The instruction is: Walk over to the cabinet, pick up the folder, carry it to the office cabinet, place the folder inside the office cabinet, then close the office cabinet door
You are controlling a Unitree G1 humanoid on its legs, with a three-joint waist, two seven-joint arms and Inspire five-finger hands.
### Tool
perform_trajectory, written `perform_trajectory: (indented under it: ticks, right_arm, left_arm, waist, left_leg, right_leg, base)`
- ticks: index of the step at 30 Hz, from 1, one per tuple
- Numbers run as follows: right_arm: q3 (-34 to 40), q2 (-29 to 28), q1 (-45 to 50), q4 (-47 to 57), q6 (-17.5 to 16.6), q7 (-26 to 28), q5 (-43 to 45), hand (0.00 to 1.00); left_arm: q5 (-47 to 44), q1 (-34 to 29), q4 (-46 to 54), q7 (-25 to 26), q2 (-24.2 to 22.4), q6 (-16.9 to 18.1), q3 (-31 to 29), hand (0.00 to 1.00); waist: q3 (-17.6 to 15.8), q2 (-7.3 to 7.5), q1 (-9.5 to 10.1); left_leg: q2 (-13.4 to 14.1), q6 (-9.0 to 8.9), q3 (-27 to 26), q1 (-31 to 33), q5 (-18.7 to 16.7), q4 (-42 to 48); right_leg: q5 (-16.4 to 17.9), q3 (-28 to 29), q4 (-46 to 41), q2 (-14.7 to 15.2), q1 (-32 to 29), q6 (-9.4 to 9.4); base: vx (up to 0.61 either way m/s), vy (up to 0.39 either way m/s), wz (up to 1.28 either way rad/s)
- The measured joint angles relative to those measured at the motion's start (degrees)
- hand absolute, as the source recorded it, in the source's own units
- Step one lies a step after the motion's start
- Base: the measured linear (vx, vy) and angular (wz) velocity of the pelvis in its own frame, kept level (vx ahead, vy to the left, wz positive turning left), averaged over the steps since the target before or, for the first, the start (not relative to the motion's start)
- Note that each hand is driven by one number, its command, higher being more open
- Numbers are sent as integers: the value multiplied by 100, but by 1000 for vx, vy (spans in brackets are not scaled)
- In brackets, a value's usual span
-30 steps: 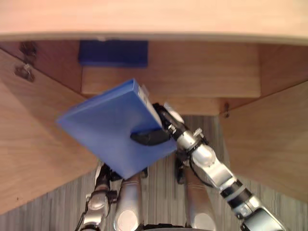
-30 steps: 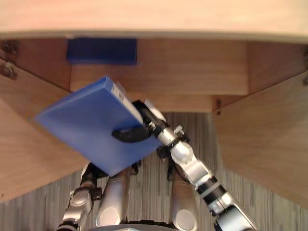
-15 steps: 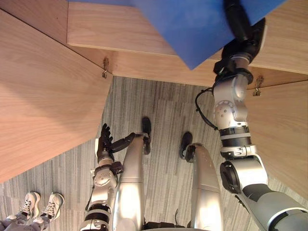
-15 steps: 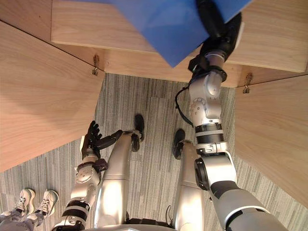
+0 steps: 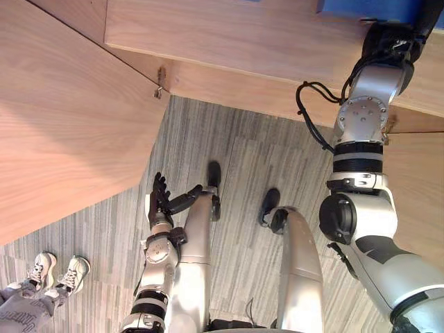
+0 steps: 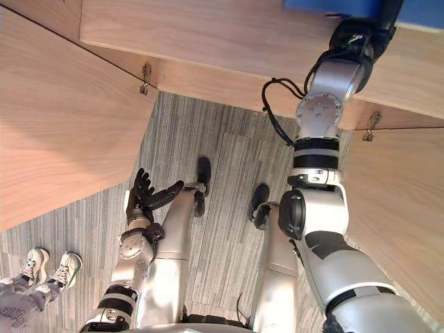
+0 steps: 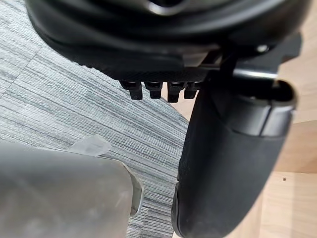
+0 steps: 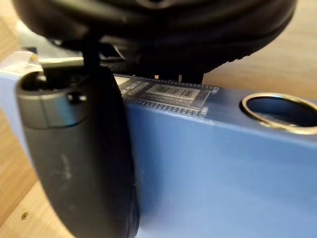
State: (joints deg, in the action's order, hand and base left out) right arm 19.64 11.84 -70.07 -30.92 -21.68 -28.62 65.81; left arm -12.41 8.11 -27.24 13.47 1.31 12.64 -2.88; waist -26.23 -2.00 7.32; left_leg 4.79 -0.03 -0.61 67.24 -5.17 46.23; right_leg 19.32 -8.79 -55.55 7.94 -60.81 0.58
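One hand works: the right hand (image 8: 79, 148), reaching far right, pinches the blue folder (image 8: 223, 173) between thumb and fingers, apparently to set it inside the office cabinet (image 5: 229, 35), while the left hand (image 5: 159, 201) hangs low, fingers relaxed.

Blue folder (image 8: 223, 173), ringed spine hole, clasped by right hand (image 8: 74, 148), at open wooden office cabinet (image 5: 229, 41)

no word or number can be read. a white barcode label (image 8: 173, 92) sits on the narrow spine of the blue folder (image 8: 213, 168); its bars show, but the print is too small to make out. pale lettering on a person's grey garment (image 5: 21, 322) is too blurred to read.
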Motion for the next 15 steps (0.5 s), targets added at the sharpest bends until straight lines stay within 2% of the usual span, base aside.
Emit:
perform_trajectory:
  ticks: [3, 8, 11, 15]
  right_arm:
    - [-199, 67, 4, -4, 2, 50, 40, 100]
    - [-997, 309, 223, 3, 154, 591, -64, 100]
    - [-1304, 361, 574, 99, 277, 875, -225, 100]
    - [-1694, 358, 1491, 703, 324, 1173, -553, 100]
  left_arm:
    - [0, 0, -4, -1, 5, -4, -3, 100]
    - [-6, 0, -52, -13, 38, -33, -7, 100]
    - [-5, 0, -157, -19, 63, -60, -9, 100]
    - [-4, 0, -260, -43, 119, -73, -9, 100]
  waist:
    - [1, 1, -20]
    - [37, 9, -55]
    - [68, 13, -69]
    - [80, 32, -113]
  left_leg:
    - [3, -2, -3, -1, 2, 2]
    - [28, -1, -25, -6, 1, 42]
    - [58, 2, -45, -56, -2, 52]
    - [89, 14, -104, -199, -12, -5]
  right_leg:
    - [0, 1, -5, 0, -1, -1]
    - [-2, 13, -6, -6, 12, -1]
    - [-2, 6, 17, -13, 88, 0]
    - [-14, 21, 89, -25, 220, 15]
  base:
    - [-15, -6, 0]
    - [-15, 1, -1]
    - [0, 0, 0]
    - [0, 0, 0]
